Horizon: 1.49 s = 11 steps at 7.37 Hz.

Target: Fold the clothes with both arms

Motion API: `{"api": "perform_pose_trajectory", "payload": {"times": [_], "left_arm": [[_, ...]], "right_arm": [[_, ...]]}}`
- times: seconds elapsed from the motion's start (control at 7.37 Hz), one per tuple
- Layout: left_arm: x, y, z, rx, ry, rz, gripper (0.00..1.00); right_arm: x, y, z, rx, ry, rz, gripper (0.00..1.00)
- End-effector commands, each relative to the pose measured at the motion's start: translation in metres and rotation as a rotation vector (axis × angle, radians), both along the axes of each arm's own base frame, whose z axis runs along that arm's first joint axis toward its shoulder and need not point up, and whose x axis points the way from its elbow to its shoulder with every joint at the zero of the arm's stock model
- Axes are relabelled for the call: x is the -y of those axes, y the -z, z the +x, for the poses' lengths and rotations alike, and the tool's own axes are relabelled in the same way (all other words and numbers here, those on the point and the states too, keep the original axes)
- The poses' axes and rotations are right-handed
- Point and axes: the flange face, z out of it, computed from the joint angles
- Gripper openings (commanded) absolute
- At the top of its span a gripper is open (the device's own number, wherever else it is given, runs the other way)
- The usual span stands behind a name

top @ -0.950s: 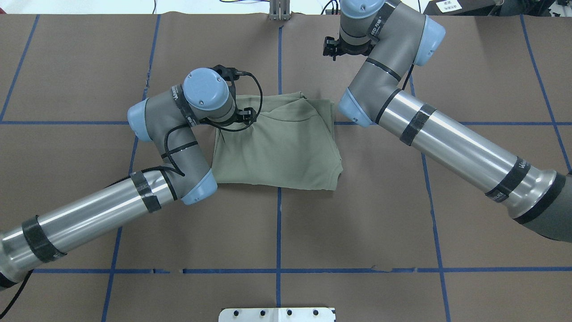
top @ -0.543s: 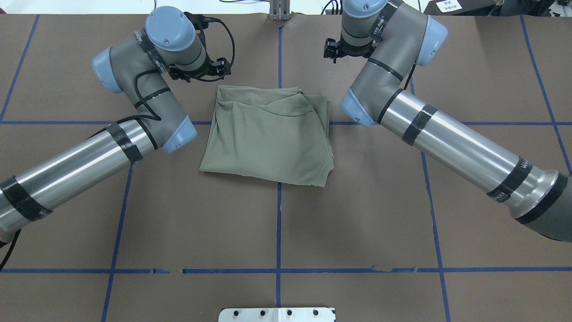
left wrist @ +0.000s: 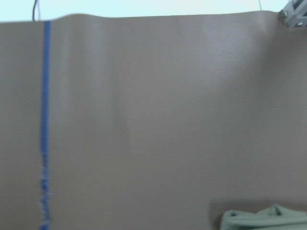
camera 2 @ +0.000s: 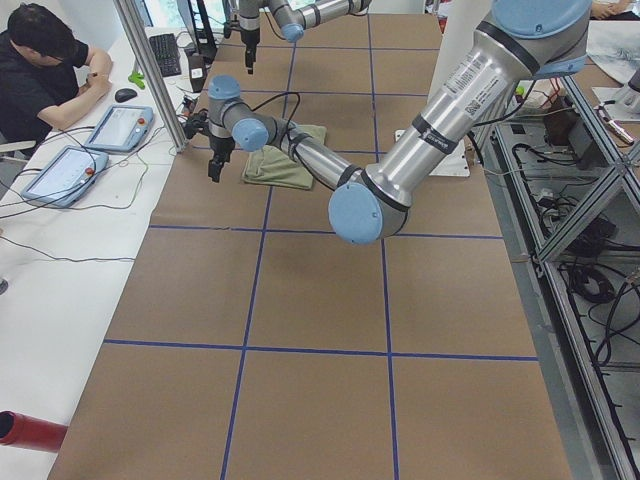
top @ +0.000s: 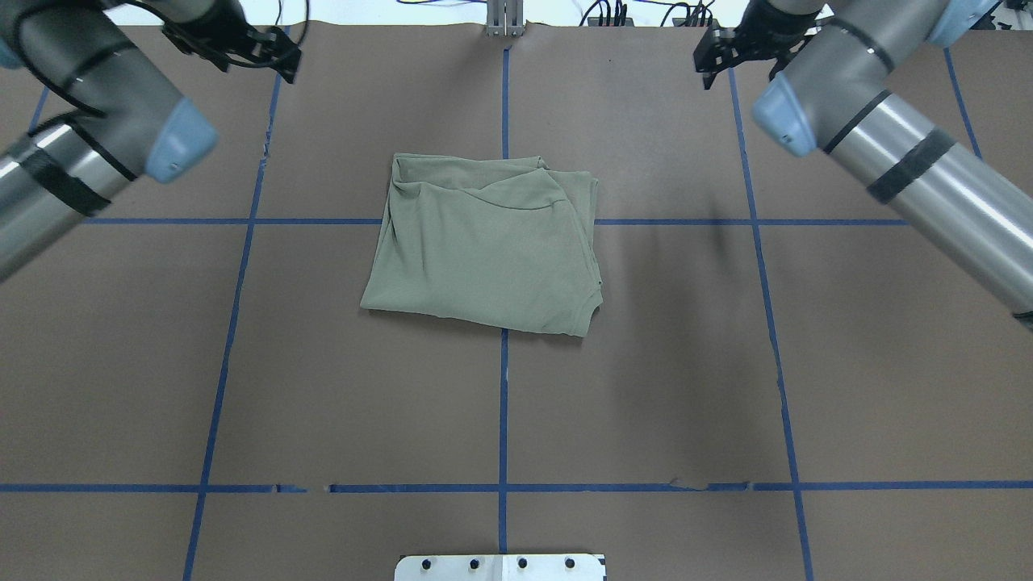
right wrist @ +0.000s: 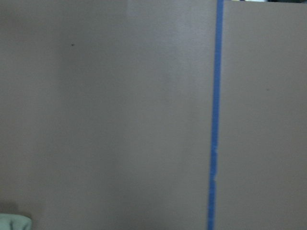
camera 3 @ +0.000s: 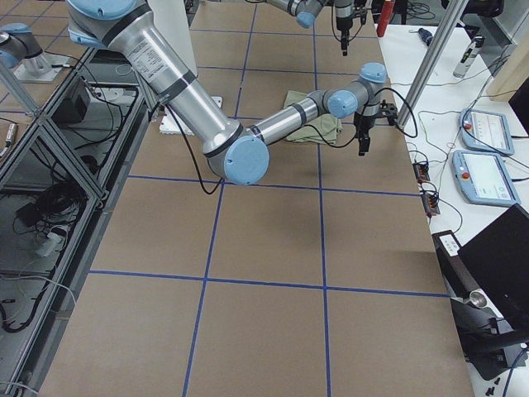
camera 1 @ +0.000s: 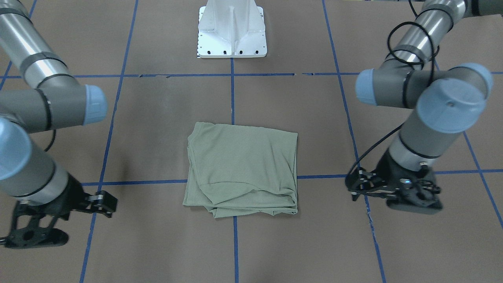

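Shirt (top: 492, 246) is laid folded in a rough rectangle on the brown table (top: 646, 403), over a crossing of blue tape lines (top: 503, 403) | left gripper (camera 1: 414, 202) – kept well apart from the shirt, nothing gripped, jaws open | right gripper (camera 1: 29, 236) – kept well apart on the opposite side, nothing gripped, open

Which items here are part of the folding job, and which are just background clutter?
Job: pale sage-green folded knit shirt; black two-finger left gripper; black two-finger right gripper, both clear of it.
Lying about: white metal base pedestal; brown table cover with blue tape grid; grey control tablet on the side bench.
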Motion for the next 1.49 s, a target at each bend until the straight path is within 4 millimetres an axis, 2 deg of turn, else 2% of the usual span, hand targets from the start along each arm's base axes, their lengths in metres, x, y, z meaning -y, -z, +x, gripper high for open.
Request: {"api": "perform_pose_trajectory", "payload": {"times": [0.0, 0.14, 0.27, 0.41, 0.54, 0.68, 0.81, 0.95, 1.09, 1.36], "left_arm": [[-0.010, -0.050, -0.154, 0.130, -0.100, 0.117, 1.00], [-0.022, -0.103, -0.212, 0.170, -0.161, 0.139, 1.00], [-0.043, -0.156, -0.278, 0.175, -0.198, 0.147, 1.00], [-0.071, -0.195, -0.313, 0.124, -0.185, 0.099, 1.00], [-0.107, -0.220, -0.329, 0.067, -0.163, 0.065, 1.00], [-0.131, -0.247, -0.345, 0.054, -0.136, 0.019, 1.00], [-0.156, -0.274, -0.349, 0.060, -0.132, -0.023, 1.00], [-0.172, -0.288, -0.373, 0.057, -0.082, -0.063, 1.00], [-0.177, -0.302, -0.372, 0.069, -0.081, -0.137, 1.00], [-0.182, -0.294, -0.371, 0.042, -0.026, -0.223, 1.00]], "right_arm": [[-0.011, -0.055, 0.159, -0.077, 0.129, 0.068, 1.00], [-0.031, -0.111, 0.221, -0.071, 0.166, 0.071, 1.00], [-0.070, -0.189, 0.278, -0.020, 0.218, 0.077, 1.00], [-0.110, -0.242, 0.326, 0.016, 0.192, 0.041, 1.00], [-0.159, -0.276, 0.333, 0.039, 0.173, -0.011, 1.00], [-0.198, -0.300, 0.343, 0.044, 0.151, -0.053, 1.00], [-0.230, -0.308, 0.350, 0.045, 0.136, -0.067, 1.00], [-0.258, -0.311, 0.350, 0.044, 0.121, -0.089, 1.00], [-0.268, -0.300, 0.349, 0.041, 0.100, -0.089, 1.00], [-0.263, -0.287, 0.348, 0.027, 0.047, -0.081, 1.00]]}}
